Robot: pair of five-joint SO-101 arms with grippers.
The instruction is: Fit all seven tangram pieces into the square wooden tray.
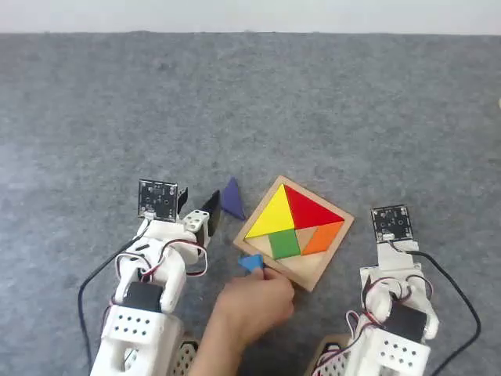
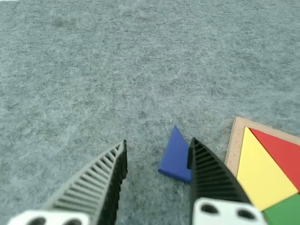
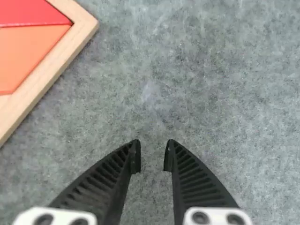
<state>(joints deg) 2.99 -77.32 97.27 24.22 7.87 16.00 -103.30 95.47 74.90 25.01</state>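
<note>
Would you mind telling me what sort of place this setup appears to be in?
Probably a robotics test bench: the left arm and right arm stand side by side on a grey felt-covered table, with a wooden tangram tray between them and a person's hand beside it.

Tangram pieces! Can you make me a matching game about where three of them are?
Pieces:
1. green square
2. dark blue triangle
3. light blue piece

Places:
A. on the mat beside the left pincer
B. at the person's hand, just outside the tray
C. inside the tray

Pairs: 1-C, 2-A, 3-B.
</note>
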